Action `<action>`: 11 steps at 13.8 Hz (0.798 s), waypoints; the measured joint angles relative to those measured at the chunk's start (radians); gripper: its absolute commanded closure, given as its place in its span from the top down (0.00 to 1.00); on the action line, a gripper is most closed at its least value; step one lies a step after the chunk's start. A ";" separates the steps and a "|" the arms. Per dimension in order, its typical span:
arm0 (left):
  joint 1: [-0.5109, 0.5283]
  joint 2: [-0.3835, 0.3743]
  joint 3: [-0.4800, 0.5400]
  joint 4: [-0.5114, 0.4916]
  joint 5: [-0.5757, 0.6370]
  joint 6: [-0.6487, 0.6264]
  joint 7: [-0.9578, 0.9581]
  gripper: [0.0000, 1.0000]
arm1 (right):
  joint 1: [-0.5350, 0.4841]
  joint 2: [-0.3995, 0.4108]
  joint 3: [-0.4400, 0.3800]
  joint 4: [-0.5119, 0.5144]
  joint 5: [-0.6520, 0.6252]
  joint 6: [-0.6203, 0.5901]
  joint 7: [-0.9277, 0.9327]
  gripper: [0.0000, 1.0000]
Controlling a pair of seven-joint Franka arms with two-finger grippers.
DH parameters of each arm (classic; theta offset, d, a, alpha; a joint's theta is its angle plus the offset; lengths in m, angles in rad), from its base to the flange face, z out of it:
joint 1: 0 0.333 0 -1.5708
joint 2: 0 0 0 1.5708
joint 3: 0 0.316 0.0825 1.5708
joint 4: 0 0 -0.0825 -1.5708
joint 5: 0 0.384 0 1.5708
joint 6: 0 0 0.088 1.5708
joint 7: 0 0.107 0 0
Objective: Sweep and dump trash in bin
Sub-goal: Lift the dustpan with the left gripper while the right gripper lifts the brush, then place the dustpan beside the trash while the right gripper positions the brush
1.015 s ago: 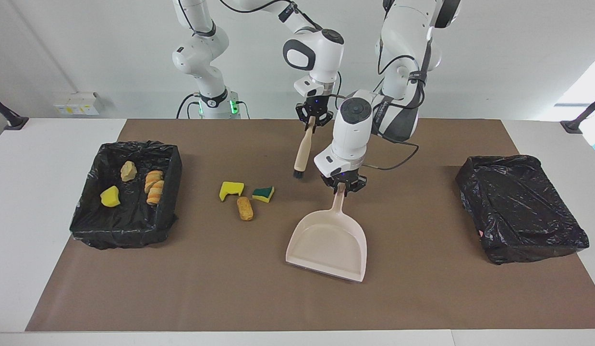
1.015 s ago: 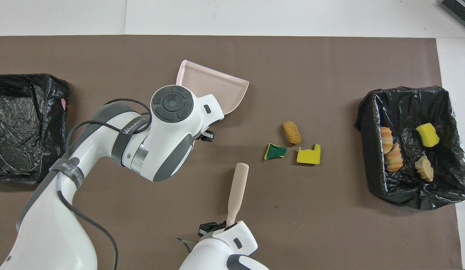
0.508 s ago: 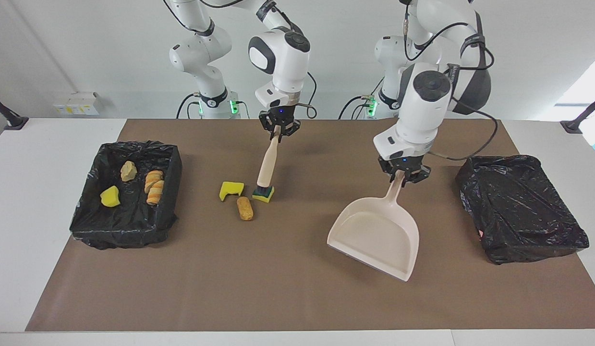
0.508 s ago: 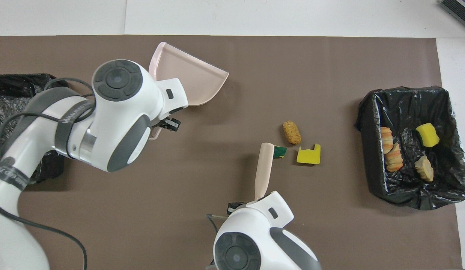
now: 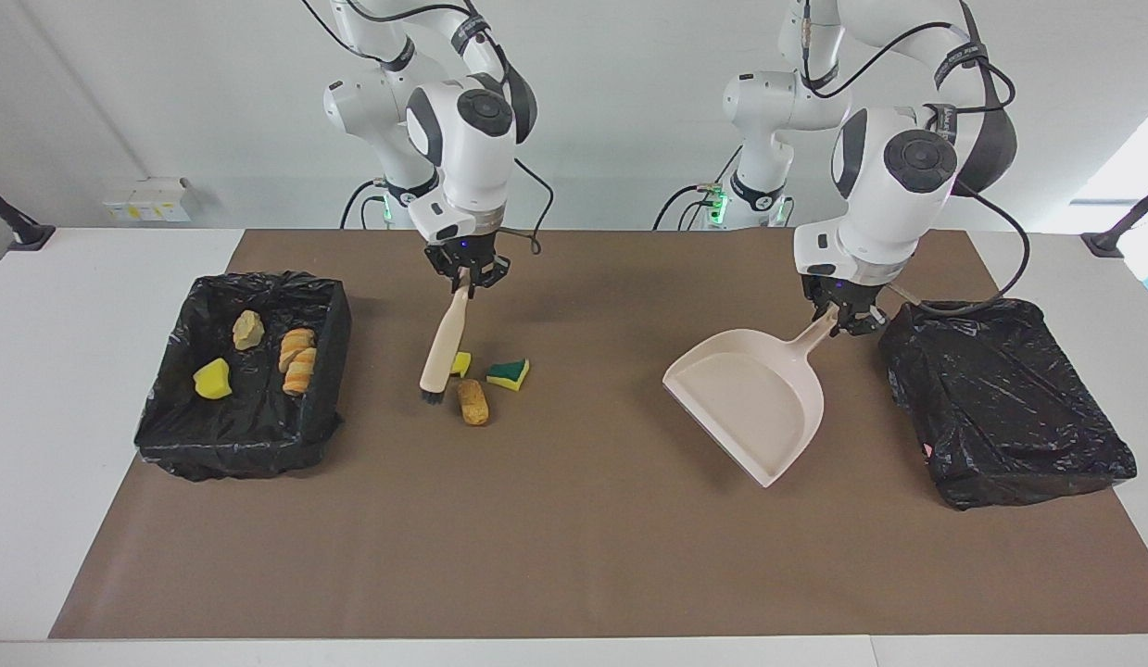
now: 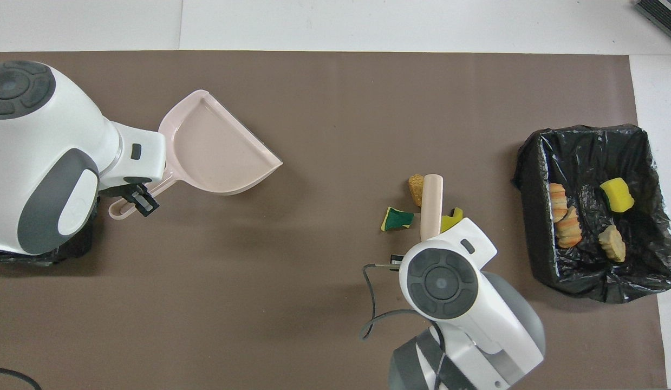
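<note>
Three scraps of trash lie loose mid-worktop toward the right arm's end: a yellow sponge piece point(image 5: 461, 362), a green-and-yellow sponge piece point(image 5: 508, 373) and a brown bread chunk point(image 5: 473, 402) slightly farther from the robots, with four more already in the open bin point(image 5: 170, 408) at that end. Over the last second I've swung the right tool point(image 5: 466, 276), clamped on the hand brush point(image 5: 443, 350), across to the yellow piece, while my left tool point(image 5: 847, 320), clamped on the dustpan point(image 5: 750, 405) handle, carried the pan away toward the closed bin point(image 5: 1009, 398) at the left arm's end. I judge sweeping can't start until the pan is brought beside the scraps.
</note>
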 measured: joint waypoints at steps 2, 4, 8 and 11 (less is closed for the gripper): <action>0.000 -0.039 -0.009 -0.074 0.000 0.040 0.096 0.00 | -0.049 -0.004 0.000 -0.040 0.000 0.059 -0.031 0.00; -0.025 -0.067 -0.025 -0.118 0.000 0.047 0.140 0.00 | -0.098 -0.030 0.000 -0.124 0.000 0.168 -0.087 0.00; -0.142 -0.076 -0.038 -0.218 0.000 0.159 0.095 0.00 | -0.179 -0.125 -0.006 -0.302 0.001 0.312 -0.214 0.00; -0.181 -0.075 -0.038 -0.264 0.000 0.218 0.004 0.00 | -0.179 -0.193 -0.013 -0.391 0.024 0.348 -0.264 0.00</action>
